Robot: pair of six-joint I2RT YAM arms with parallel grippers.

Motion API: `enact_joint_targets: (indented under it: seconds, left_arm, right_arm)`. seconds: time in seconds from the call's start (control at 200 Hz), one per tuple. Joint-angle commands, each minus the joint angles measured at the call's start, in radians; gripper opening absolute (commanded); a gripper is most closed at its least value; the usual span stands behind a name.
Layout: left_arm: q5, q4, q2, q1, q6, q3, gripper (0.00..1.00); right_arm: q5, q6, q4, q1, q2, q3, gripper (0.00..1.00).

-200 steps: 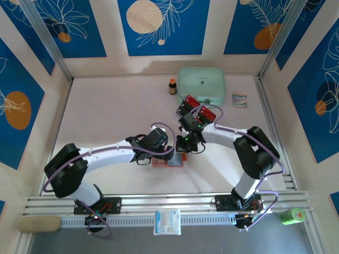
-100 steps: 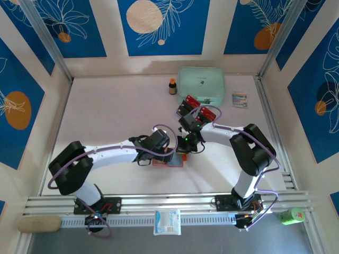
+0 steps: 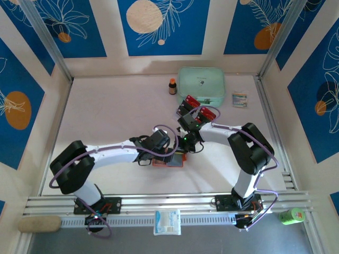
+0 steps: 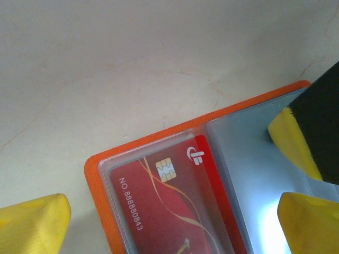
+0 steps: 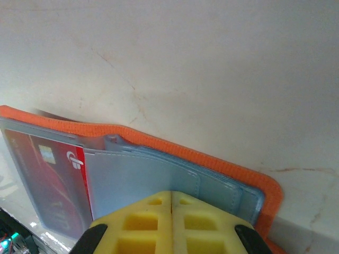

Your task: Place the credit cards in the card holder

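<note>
From above, the card holder (image 3: 168, 163) lies open on the table (image 3: 106, 116), just toward 6 o'clock from its middle. Both arms meet over it, the left gripper (image 3: 163, 153) at its 10 o'clock side and the right gripper (image 3: 181, 152) at its 2 o'clock side. The loose credit cards (image 3: 197, 107), red and black, lie toward 1 o'clock from the holder, short of the mint-green pouch (image 3: 201, 84).

In the left wrist view, our own yellow fingers (image 4: 34, 226) stand wide apart around the holder's orange corner (image 4: 98, 174) and clamp nothing. A red card (image 4: 164, 211) with a chip sits inside the clear sleeve. At 3 o'clock the other arm's yellow finger (image 4: 296, 143) presses on the pale blue leaf.

In the right wrist view, the right gripper (image 5: 170, 222) has its fingers pressed together at 6 o'clock. They rest on the stacked blue pockets (image 5: 143, 177) and grip nothing.

We judge the filling is underway: one card is seated and the heap remains. Next, the free left gripper needs to lift away toward 1 o'clock and pinch a thin card by its edges while the right one pins the holder flat.
</note>
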Motion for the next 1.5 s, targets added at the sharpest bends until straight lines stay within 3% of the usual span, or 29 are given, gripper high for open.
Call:
enact_joint_targets:
  seconds: [0.0,0.315,0.575,0.895,1.49]
  left_arm:
    - [-0.01,0.009,0.021,-0.012,0.019,-0.018,1.0]
    - [-0.015,0.027,0.043,-0.012,0.015,-0.05,1.0]
    - [0.003,0.064,0.042,-0.013,0.001,-0.087,0.91]
    - [0.006,0.083,0.03,-0.012,-0.001,-0.104,0.9]
    - [0.004,0.085,0.013,-0.012,-0.002,-0.119,0.9]
  right_arm:
    - [-0.035,0.024,-0.003,0.015,0.029,0.015,0.0]
    - [-0.037,0.031,-0.001,0.016,0.029,0.014,0.0]
    - [-0.034,0.028,-0.022,0.004,-0.011,0.028,0.01]
    - [-0.019,0.066,-0.002,-0.021,-0.09,-0.025,0.22]
    - [-0.08,0.119,0.08,-0.022,-0.007,-0.061,0.34]
